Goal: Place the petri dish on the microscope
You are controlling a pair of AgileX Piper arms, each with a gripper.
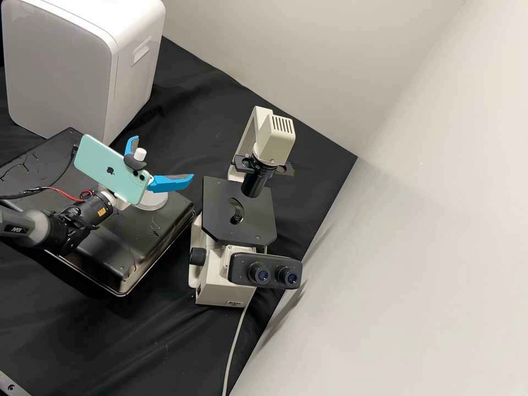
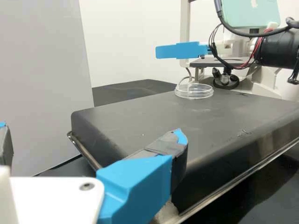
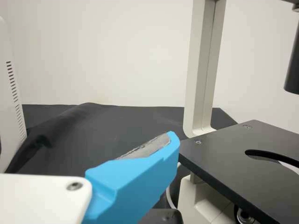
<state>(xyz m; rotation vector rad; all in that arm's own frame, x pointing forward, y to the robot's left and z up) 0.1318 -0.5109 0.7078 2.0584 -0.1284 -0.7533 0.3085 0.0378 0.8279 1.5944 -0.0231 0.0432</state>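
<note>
**Dish on the box, right gripper over it**

My left gripper (image 2: 88,140) sits low at one edge of the black box (image 2: 196,135), jaws spread wide with nothing between them. It is well apart from the work.

The dish (image 2: 194,90) lies flat on top of the box, near the corner that faces the microscope (image 1: 236,242). My right gripper (image 1: 163,157) hangs just above it. Its jaws are open, one blue finger on each side, and I see no contact with the dish.

To the right, just beside the box, the black stage (image 1: 253,220) is bare around its slot.

I judge the dish to be light, stiff clear plastic that is thin-walled and slick, so it would crack or squirt out under a hard squeeze. If it has a lid, the lid may sit loose. I would take hold low across the side wall, one finger on each opposite side, and close gently. I would then carry it level to the stage and centre it over the slot.
</note>
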